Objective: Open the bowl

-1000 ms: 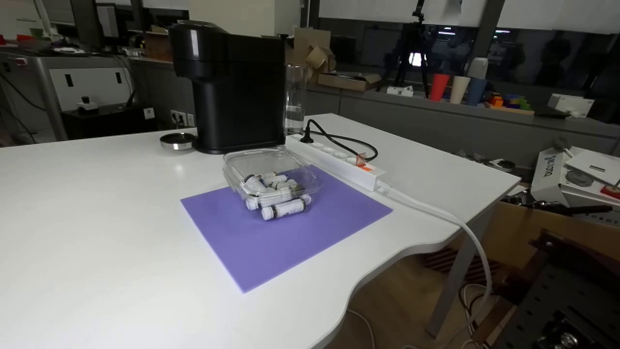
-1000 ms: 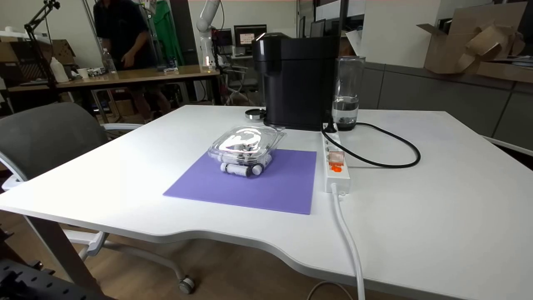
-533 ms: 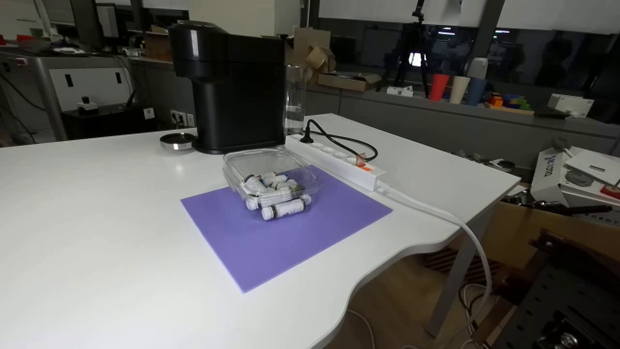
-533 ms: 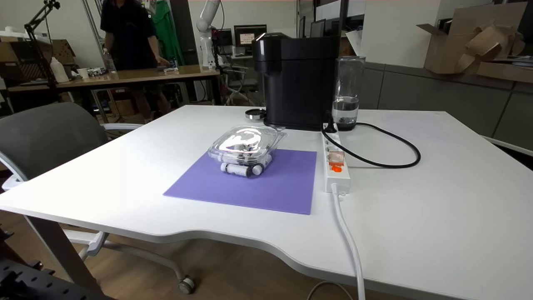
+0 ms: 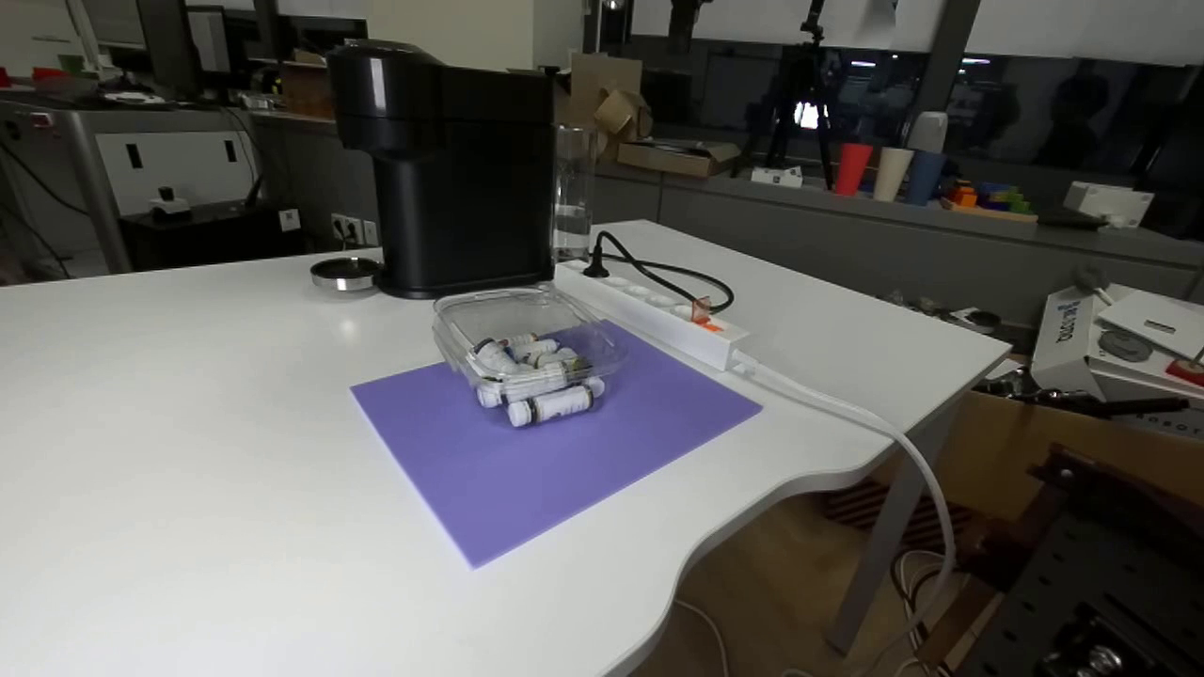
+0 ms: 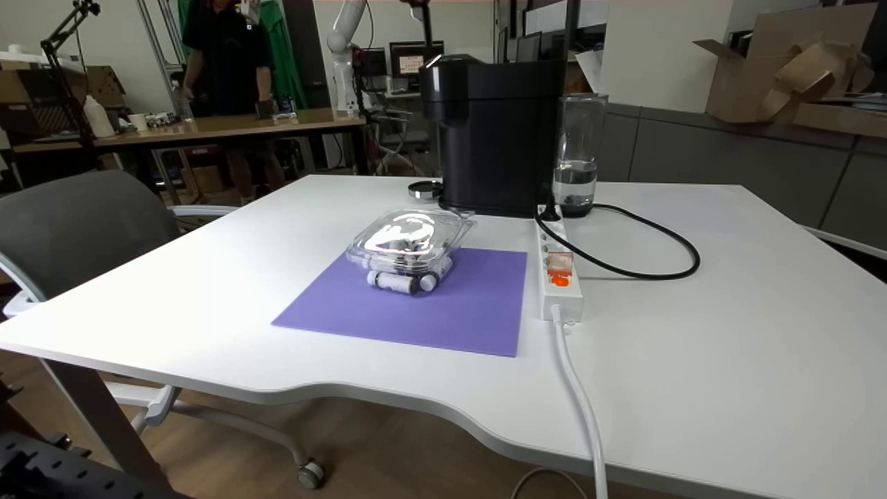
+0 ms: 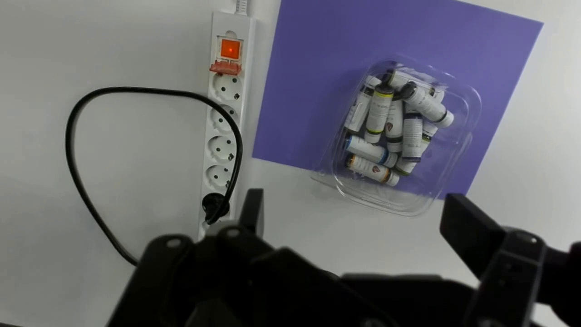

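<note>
A clear plastic bowl-like container (image 7: 399,202) holds several small white bottles (image 7: 379,111) with coloured bands. It sits on a purple mat (image 7: 308,68), partly over the mat's edge onto the white table. It shows in both exterior views (image 5: 470,306) (image 6: 409,232); a shiny clear lid seems to be down on it, but its seam is hard to see. My gripper (image 7: 354,204) is wide open, with nothing between its fingers (image 7: 472,231). It is high above the table, in front of the container's near rim in the wrist view. In both exterior views only dark parts of it show at the top edge.
A white power strip (image 7: 218,150) with a looped black cable (image 7: 69,136) lies beside the mat. A tall black coffee machine (image 5: 461,179) with a water tank (image 6: 576,152) stands behind the container. A small metal dish (image 5: 344,275) is by its base.
Dark parts of my arm and gripper have come into view at the top edge of both exterior views. The container and bottles have not moved. A person in the background has shifted.
</note>
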{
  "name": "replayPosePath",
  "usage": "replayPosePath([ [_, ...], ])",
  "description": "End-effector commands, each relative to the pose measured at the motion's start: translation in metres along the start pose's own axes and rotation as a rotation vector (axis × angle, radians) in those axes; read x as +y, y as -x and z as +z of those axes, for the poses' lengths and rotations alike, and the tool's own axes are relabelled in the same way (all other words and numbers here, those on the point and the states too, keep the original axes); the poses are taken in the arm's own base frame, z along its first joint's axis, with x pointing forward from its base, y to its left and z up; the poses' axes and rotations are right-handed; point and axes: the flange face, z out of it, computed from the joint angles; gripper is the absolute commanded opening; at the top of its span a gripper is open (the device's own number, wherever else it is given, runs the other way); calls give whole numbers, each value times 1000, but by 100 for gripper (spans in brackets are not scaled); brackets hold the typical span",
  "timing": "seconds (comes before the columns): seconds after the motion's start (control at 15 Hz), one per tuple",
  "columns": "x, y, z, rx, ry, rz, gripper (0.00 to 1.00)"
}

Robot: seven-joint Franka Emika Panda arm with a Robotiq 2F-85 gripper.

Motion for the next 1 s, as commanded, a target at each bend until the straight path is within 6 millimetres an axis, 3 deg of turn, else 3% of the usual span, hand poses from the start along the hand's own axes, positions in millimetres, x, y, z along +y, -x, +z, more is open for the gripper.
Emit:
replayPosePath([
  [0.0, 26, -40, 29, -56, -53, -50, 100],
  [0.33, -1, -80, 70, -176, -127, -146, 100],
  [0.4, 1, -62, 69, -150, -106, -134, 100],
  [0.6, -9, -77, 80, -170, -122, -158, 100],
  [0.93, -5, -77, 78, -173, -124, -153, 100],
])
